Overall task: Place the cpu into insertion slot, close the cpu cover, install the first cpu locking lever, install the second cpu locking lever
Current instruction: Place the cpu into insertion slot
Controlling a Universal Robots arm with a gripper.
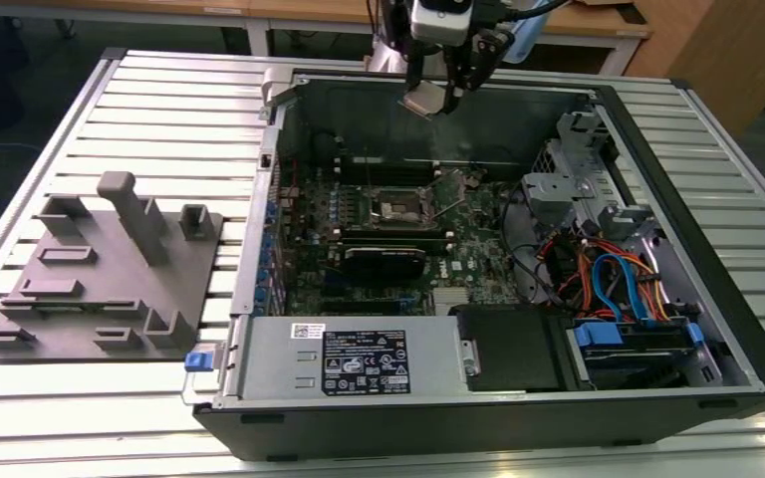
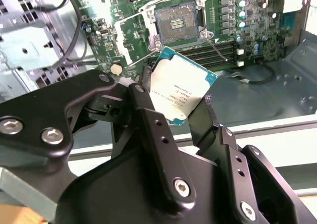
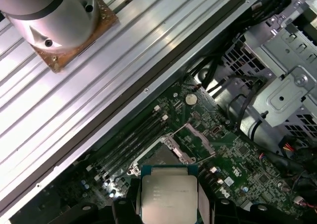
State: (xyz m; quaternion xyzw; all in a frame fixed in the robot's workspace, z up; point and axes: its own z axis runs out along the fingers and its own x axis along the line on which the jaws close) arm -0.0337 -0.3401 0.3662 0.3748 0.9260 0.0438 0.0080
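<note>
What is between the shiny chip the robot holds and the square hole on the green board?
In the second wrist view, just open air: the cpu in the tool hangs apart from the insertion slot, green board behind.

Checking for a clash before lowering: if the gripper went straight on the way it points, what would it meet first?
Probably the motherboard at or beside the open insertion slot, with the held cpu touching first; depth is unclear.

Matte black gripper (image 2: 178, 92) here, angular links studded with silver hex screws (image 2: 182, 187); above it a pale grey wrist (image 1: 438, 15), black cables (image 1: 522, 12) looping off.
</note>
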